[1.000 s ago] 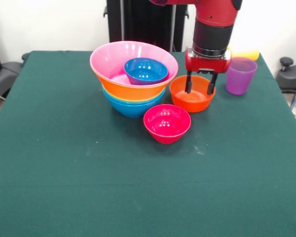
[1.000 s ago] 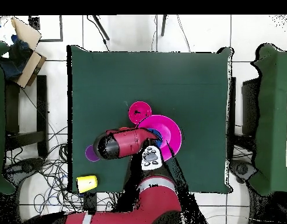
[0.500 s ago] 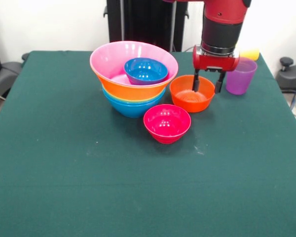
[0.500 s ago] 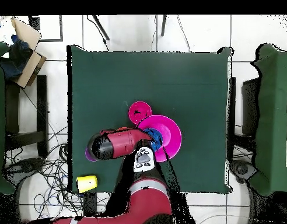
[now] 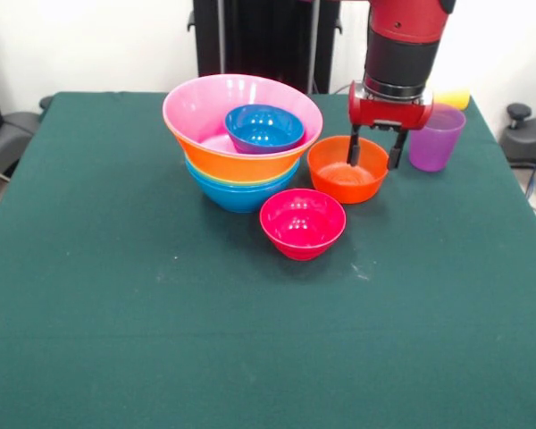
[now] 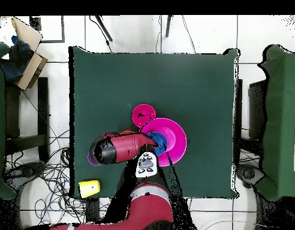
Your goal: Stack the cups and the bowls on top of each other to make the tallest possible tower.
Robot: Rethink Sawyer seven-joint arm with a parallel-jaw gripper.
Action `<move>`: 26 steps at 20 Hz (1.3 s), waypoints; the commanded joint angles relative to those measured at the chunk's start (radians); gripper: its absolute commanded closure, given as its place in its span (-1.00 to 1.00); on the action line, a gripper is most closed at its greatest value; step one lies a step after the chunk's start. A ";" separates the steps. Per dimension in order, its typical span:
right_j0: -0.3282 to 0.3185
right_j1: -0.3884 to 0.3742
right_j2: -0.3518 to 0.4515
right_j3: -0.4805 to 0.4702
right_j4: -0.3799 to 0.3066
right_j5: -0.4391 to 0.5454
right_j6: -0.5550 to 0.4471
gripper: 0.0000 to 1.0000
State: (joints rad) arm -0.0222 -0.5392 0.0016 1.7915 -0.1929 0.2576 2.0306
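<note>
The tower stands left of centre: a light blue bowl (image 5: pixel 241 198) at the base, a wide orange bowl (image 5: pixel 241 166) and a pink bowl (image 5: pixel 201 105) above it, and a small dark blue bowl (image 5: pixel 263 127) inside. The pink bowl also shows in the overhead view (image 6: pixel 177 135). An orange-red bowl (image 5: pixel 339 181) and a crimson bowl (image 5: pixel 302 223) sit apart on the table. My gripper (image 5: pixel 373 159) is open; one finger hangs inside the orange-red bowl and the other outside its right rim. A purple cup (image 5: pixel 436 136) stands just to the right, and a yellow cup (image 5: pixel 454 96) lies behind it. No green bowl shows.
The green table (image 5: pixel 161 322) holds everything. In the overhead view my arm (image 6: pixel 123 148) covers the orange-red bowl; the crimson bowl (image 6: pixel 143 114) shows beyond it, and the yellow cup (image 6: pixel 89 188) lies near the table's corner by my base.
My gripper has moved right in the front view, from the middle of the orange-red bowl to its right rim. The bowls and cups have not moved.
</note>
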 commanded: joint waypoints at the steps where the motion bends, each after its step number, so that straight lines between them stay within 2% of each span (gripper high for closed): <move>1: 0.052 0.088 0.025 -0.046 0.040 -0.129 0.184 -1.00; 7: 0.097 0.137 -0.003 -0.050 0.071 -0.193 0.198 -1.00; 12: 0.128 0.151 -0.020 -0.052 0.109 -0.205 0.193 -1.00; 26: 0.104 0.228 -0.031 -0.037 0.100 -0.326 0.165 -1.00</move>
State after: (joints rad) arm 0.0947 -0.3944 -0.0640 1.7917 -0.1179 0.0437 2.0306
